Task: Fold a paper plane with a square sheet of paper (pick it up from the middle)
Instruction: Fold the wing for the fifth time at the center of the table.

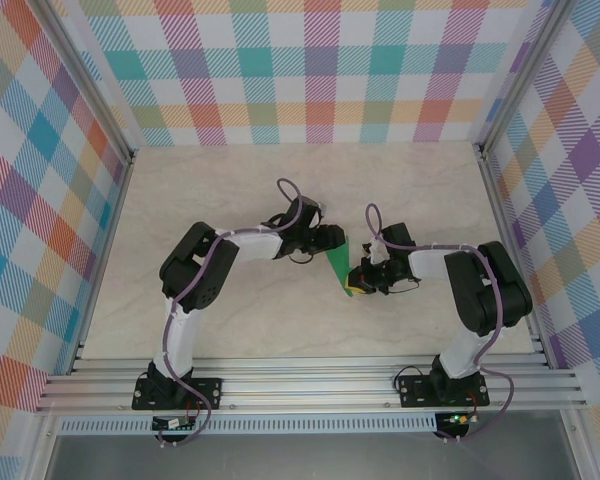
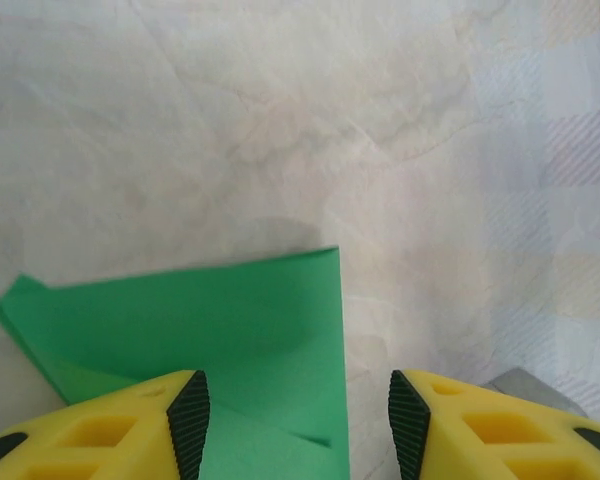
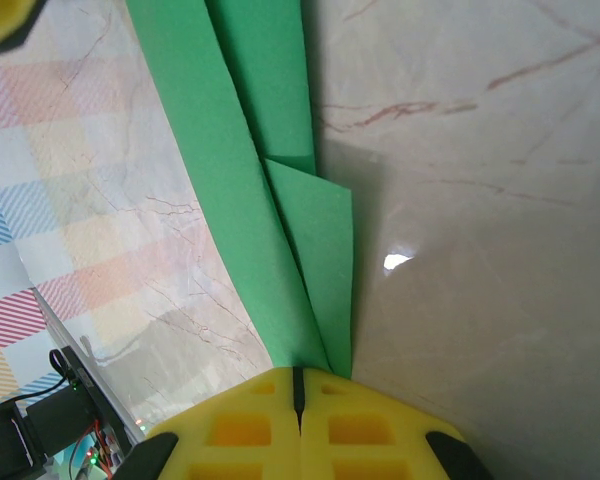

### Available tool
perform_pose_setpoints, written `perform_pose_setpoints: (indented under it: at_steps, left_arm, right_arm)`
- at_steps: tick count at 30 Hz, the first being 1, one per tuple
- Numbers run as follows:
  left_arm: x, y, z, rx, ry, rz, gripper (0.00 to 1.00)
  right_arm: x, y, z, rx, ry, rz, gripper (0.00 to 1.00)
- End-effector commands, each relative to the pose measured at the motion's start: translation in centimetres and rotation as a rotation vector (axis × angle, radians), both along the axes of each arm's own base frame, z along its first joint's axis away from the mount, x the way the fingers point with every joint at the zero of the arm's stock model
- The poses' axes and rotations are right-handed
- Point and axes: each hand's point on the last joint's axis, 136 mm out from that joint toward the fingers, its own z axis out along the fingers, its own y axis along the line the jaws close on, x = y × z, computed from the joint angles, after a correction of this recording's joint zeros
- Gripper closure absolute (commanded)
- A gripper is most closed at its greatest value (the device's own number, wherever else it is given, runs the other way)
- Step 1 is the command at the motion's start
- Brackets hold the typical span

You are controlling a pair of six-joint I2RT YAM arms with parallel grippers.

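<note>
The paper plane [image 1: 341, 267] is bright-green paper creased into a narrow pointed shape, lying at the middle of the table between the two arms. My right gripper [image 1: 359, 278] is shut on its near end. In the right wrist view the folded layers [image 3: 245, 150] run up from the closed yellow jaws [image 3: 298, 385]. My left gripper [image 1: 332, 241] hovers open over the far part. In the left wrist view the paper [image 2: 210, 325] lies under and between the spread fingers [image 2: 190, 420], its straight edge between the two pads. The left gripper [image 2: 298, 420] holds nothing.
The marbled beige table [image 1: 280, 190] is boxed in by plaid walls [image 1: 310, 70] at the back and both sides. An aluminium rail [image 1: 310, 385] carries the arm bases along the near edge. A yellow finger of the left gripper [image 3: 0, 15] shows at the right wrist view's top-left corner.
</note>
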Motion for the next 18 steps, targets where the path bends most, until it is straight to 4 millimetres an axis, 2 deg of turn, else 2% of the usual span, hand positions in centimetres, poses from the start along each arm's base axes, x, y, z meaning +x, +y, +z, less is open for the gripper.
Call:
perform_pose_setpoints:
  at_steps: [1,4,8,11,15,18]
  left_arm:
    - [2.1,2.2,-1.3,0.039,0.0,0.007,0.46]
    - [3.3,3.2,-1.0,0.035,-0.001,0.022,0.46]
    - [5.0,4.3,0.9,0.036,-0.023,0.035,0.45]
    - [5.6,4.6,3.1,0.022,-0.047,0.044,0.44]
    - [4.1,5.0,6.1,-0.006,-0.064,0.046,0.43]
    - [1.6,5.9,7.6,0.002,-0.08,0.072,0.43]
  right_arm:
    - [-2.5,-2.6,-4.2,-0.174,0.124,-0.023,0.99]
    - [-2.5,-2.6,-4.1,-0.171,0.123,-0.023,1.0]
    - [-2.5,-2.4,-4.0,-0.16,0.119,-0.016,0.99]
    - [-2.5,-2.1,-3.8,-0.134,0.116,-0.005,0.99]
    - [-2.7,-1.2,-3.0,-0.069,0.103,0.026,0.99]
    - [-3.1,-0.4,-2.2,-0.01,0.095,0.052,0.98]
